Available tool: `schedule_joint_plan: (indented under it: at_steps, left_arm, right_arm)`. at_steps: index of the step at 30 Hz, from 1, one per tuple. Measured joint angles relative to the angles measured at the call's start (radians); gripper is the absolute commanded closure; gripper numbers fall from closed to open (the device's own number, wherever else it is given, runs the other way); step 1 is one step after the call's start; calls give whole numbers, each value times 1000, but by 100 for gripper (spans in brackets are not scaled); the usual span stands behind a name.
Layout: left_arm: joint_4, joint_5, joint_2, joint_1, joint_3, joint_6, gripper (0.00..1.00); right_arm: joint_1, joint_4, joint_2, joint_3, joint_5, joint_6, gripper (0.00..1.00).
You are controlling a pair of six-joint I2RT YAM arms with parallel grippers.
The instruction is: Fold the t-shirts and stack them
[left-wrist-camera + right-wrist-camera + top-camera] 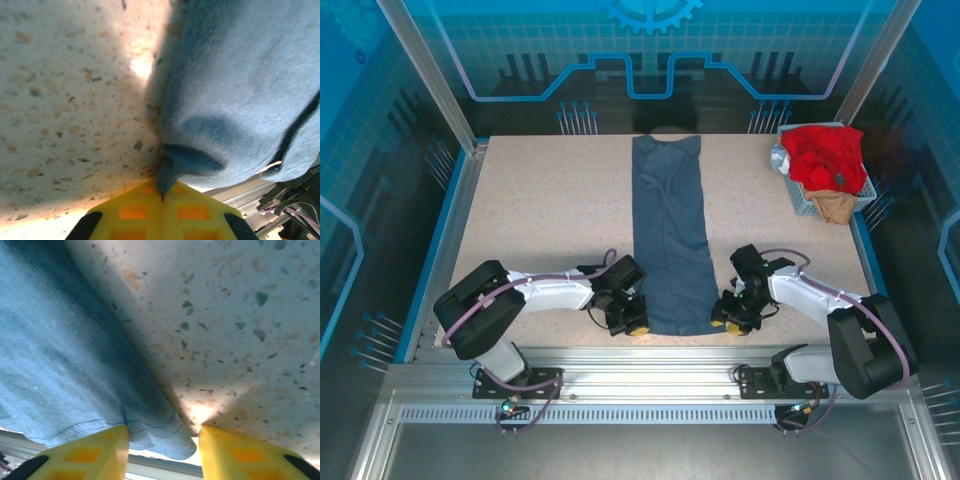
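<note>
the soft, limp slate-blue t-shirt [670,235] lies as a long strip down the middle of the worktop [540,220] to its near edge, best lifted by both near corners: the left gripper [162,194] is pinched onto 1, the right gripper [163,436] gapes around the other.

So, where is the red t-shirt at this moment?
In the top external view, the red t-shirt lies heaped in the grey wire basket at the far right corner of the table, with the tan t-shirt against its near side.

left arm [535,292] and right arm [815,295] stretch low, inward; left gripper [162,194] pinched on the shirt [235,85], right gripper [162,435] spread apart.
</note>
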Motion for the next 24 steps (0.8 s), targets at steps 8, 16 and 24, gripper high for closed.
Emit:
schedule_joint_plan:
  at_steps: [8,16,24]
  left_arm:
    - [-63,-7,-42,3,0,43,100]
    - [-130,-11,-117,3,-31,52,100]
    - [-264,-91,-164,11,90,96,100]
  right_arm:
    - [48,31,-33,-19,-11,65,100]
    - [121,8,-133,-23,-34,152,100]
    - [159,-78,-158,69,13,177,100]
